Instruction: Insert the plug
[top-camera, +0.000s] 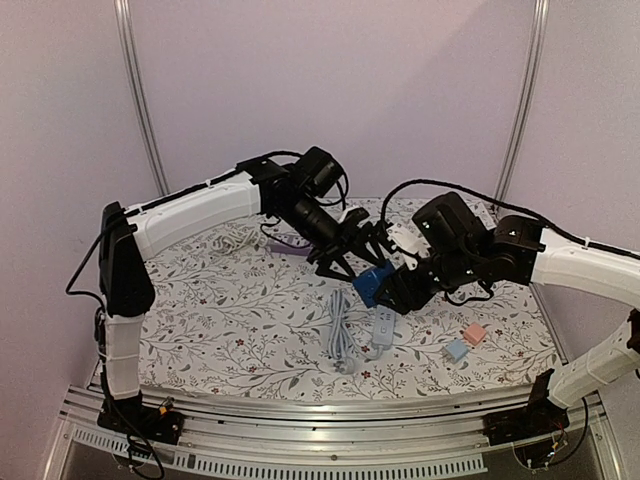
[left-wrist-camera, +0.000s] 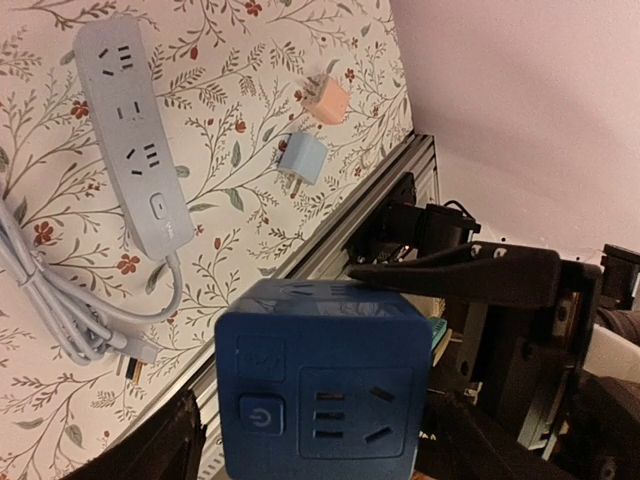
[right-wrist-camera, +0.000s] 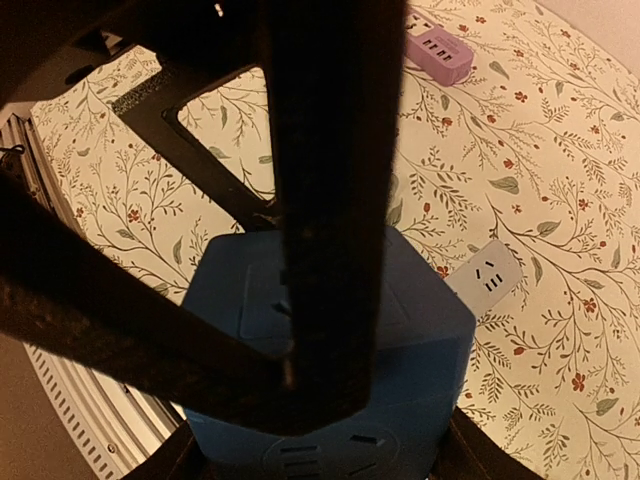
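Note:
A blue cube socket (top-camera: 372, 283) hangs above the table between both grippers. My left gripper (top-camera: 345, 262) reaches it from the left. In the left wrist view the cube (left-wrist-camera: 320, 390) sits between my own fingers, socket face and power button toward the camera. My right gripper (top-camera: 398, 290) closes on it from the right. In the right wrist view the cube (right-wrist-camera: 420, 330) fills the gap between its fingers, and a left finger (right-wrist-camera: 330, 200) lies across its top face. A pink plug (top-camera: 475, 333) and a light blue plug (top-camera: 457, 349) lie on the table at the right, also seen in the left wrist view (left-wrist-camera: 327, 100) (left-wrist-camera: 301, 160).
A white power strip (top-camera: 382, 330) with a coiled grey cable (top-camera: 342, 335) lies below the cube, also in the left wrist view (left-wrist-camera: 135, 130). A purple strip (top-camera: 290, 243) lies at the back, also in the right wrist view (right-wrist-camera: 437, 50). The table's front rail (top-camera: 330, 415) is near.

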